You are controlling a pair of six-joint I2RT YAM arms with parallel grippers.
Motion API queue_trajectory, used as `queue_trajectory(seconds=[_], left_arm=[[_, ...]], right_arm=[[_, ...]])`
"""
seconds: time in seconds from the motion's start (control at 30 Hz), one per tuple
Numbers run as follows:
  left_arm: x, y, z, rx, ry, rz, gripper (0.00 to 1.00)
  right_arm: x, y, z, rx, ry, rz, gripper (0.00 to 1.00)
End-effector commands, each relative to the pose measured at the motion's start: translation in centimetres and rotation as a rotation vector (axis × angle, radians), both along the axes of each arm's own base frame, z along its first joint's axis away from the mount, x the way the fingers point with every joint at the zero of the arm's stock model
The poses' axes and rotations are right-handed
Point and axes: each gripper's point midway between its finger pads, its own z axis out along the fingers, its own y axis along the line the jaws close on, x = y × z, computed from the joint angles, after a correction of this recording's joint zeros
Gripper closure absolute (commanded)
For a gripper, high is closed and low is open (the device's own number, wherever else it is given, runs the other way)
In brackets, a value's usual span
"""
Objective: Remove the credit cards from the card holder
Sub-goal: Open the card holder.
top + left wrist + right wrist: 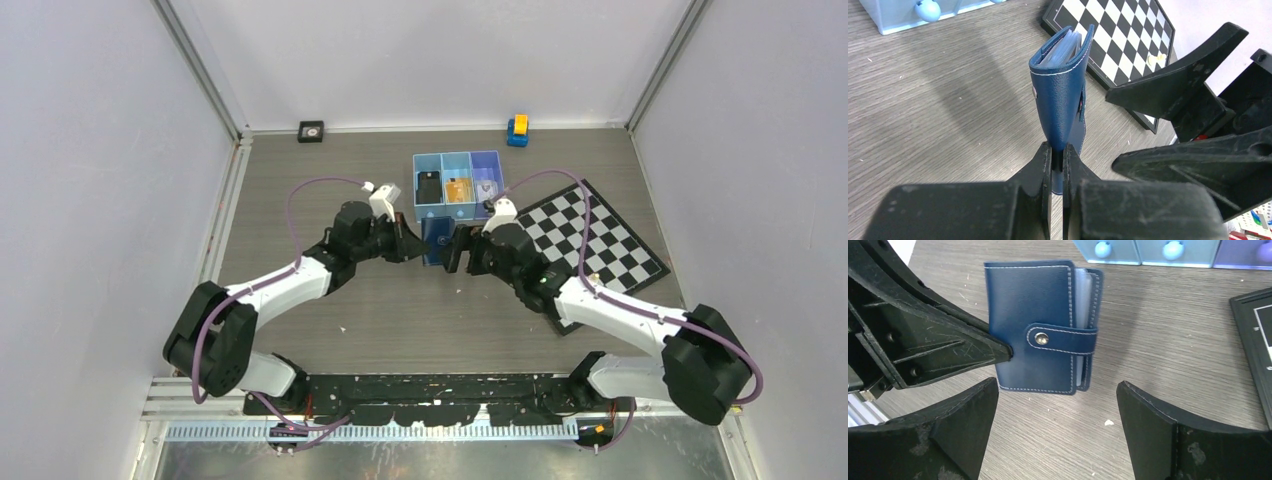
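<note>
tabletop (380,310): grey wood grain, carrying everything below.
chessboard (600,245): black and white, lying flat at 3 o'clock from the card holder, under the right arm's forearm.
tray (440,212): light blue with three compartments, at 12 o'clock from the card holder and just beyond it.
left tool (1057,155): jaws pinched almost together on one edge of the card holder, gripping it from 9 o'clock in the top view.
right tool (1057,386): jaws spread wide and holding nothing; the card holder sits ahead of the gap and touches neither finger.
card holder (1033,315): dark navy, folded closed, held on edge between the two tools at mid-table; whether it touches the tabletop cannot be told. Pale sleeve edges show at its open side.
orange card (459,189): lies in the tray's middle compartment.
toy block (517,129): yellow on blue, at 1 o'clock by the far wall.
black square (311,131): at 11 o'clock by the far wall.
strap (1068,340): wrapped across the cover, fastened.
snap (1041,339): a metal stud on the strap.
</note>
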Motion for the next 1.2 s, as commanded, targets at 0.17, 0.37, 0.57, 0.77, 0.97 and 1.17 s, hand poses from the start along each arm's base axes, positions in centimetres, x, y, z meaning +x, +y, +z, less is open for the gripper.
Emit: queue_trajectory(seconds=[0.17,0.37,0.57,0.77,0.97,1.17], left_arm=[[-0.4,-1.9,1.8,-0.061,-0.053,-0.077,1.0],[-0.4,-1.8,1.9,-0.065,-0.05,-0.07,1.0],[-0.3,-1.5,2.0,-0.059,-0.056,-0.047,1.0],[-0.1,-1.1,1.9,-0.045,-0.059,-0.026,1.0],[0.4,-0.5,1.2,-0.006,-0.046,0.017,1.0],[0.5,-0.2,1.0,0.0,-0.032,0.03,1.0]], right_arm=[[2.2,1.8,0.6,-0.11,-0.078,-0.096,0.11],[3.6,-0.6,-0.2,-0.182,-0.097,-0.273,0.3],[4.2,-2.0,-1.5,-0.31,-0.06,-0.342,0.4],[4.7,-4.5,-1.8,-0.429,-0.058,-0.463,0.42],[4.7,-9.7,0.2,-0.564,-0.118,-0.721,0.48],[3.5,-5.8,1.8,-0.3,-0.134,-0.447,0.47]])
